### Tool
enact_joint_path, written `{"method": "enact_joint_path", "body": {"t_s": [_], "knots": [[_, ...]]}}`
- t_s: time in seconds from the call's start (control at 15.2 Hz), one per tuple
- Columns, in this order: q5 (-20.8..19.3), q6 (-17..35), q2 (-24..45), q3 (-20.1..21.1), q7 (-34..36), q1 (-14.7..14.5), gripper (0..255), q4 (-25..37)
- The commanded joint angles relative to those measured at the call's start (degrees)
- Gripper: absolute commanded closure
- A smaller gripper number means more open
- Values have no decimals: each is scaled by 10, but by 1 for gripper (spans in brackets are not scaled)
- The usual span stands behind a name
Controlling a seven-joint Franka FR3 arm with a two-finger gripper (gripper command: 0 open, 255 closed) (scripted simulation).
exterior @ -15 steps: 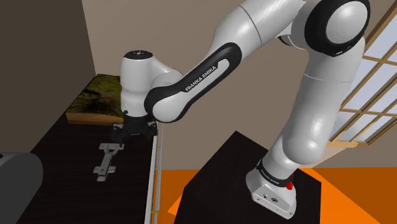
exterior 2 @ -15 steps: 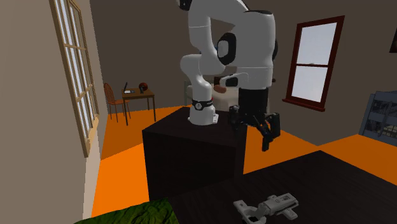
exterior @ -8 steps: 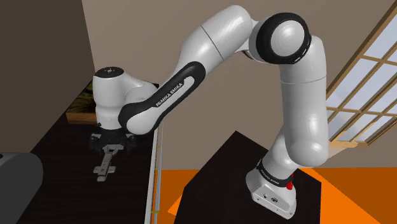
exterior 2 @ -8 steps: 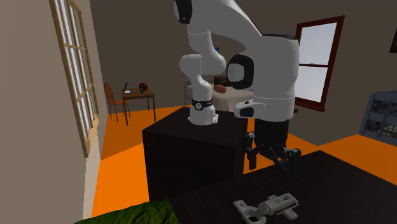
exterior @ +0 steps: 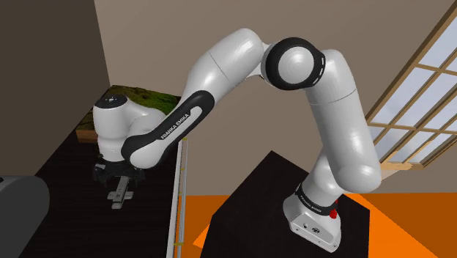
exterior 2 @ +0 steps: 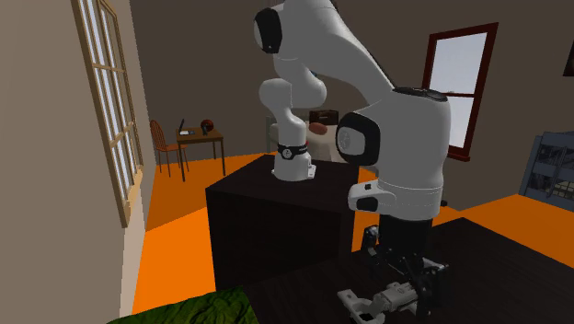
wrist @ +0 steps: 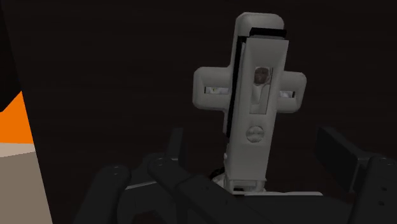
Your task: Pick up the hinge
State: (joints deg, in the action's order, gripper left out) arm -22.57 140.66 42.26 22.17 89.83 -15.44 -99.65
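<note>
The hinge (exterior: 119,197) lies flat on the dark table (exterior: 64,157) that stands beside the stand (exterior: 256,198), well out from the stand toward the shoulder view's left. It is a pale grey piece with a long arm and a crosswise plate (wrist: 210,90).

A second ago the gripper (exterior: 113,176) hung high and nearer the stand. Since then the arm has swung it out and lowered it until it is right over the hinge (exterior 2: 386,298). To my eye the approach is nearly done, and what is left is the last bit of descent and the squeeze.

In the wrist view the jaws are spread wide. The hinge's (wrist: 254,114) long arm runs up the gap, with a finger (wrist: 174,144) clear of it on each side, so nothing is held yet.
</note>
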Motion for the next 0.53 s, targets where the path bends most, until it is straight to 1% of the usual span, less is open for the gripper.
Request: {"method": "enact_joint_path", "body": {"t_s": [0.0,0.2,0.26,0.46], "knots": [[-4,8,12,-5,2,-3,0,4],[-8,15,21,-9,4,-6,0,7],[-8,15,22,-9,4,-6,255,7],[-8,14,23,-9,4,-6,255,9]]}}
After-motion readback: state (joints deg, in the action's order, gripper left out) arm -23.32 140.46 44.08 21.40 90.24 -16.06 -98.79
